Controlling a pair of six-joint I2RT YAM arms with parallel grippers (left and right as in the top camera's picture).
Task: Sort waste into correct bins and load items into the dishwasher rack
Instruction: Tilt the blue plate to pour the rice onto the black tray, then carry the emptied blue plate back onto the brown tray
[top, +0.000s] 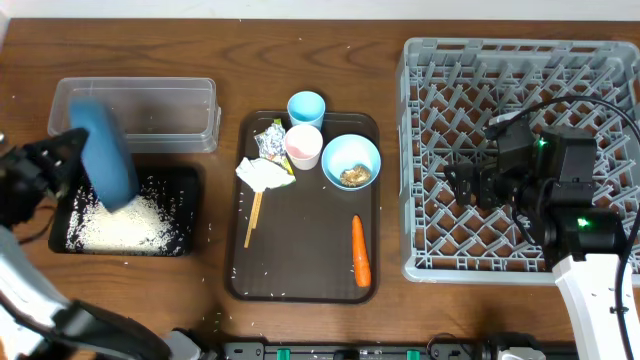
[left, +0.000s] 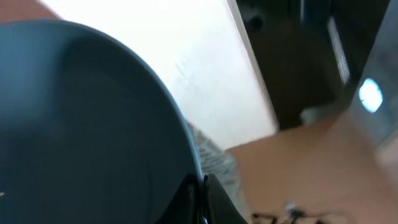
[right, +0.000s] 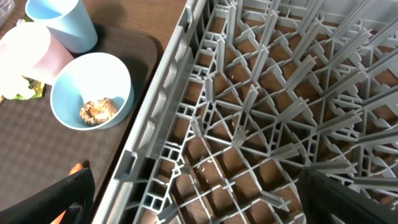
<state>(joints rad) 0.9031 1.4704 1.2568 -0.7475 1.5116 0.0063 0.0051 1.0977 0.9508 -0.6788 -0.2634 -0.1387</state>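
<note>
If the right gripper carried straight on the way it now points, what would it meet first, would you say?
Most likely the upright pegs and lattice floor of the large grey plastic dishwasher rack, over which the open right gripper points downward; depth is unclear.

big bowl (top: 105, 150): dark blue
small bowl (top: 351, 160): light blue
rear cup (top: 306, 107): light blue
front cup (top: 303, 146): pink
carrot (top: 360, 250): orange
rice (top: 125, 225): white
rack (top: 430, 60): grey lattice
serving tray (top: 300, 250): dark brown

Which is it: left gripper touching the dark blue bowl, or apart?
Touching: left wrist view shows the left gripper pinching the dark blue bowl at its rim.
</note>
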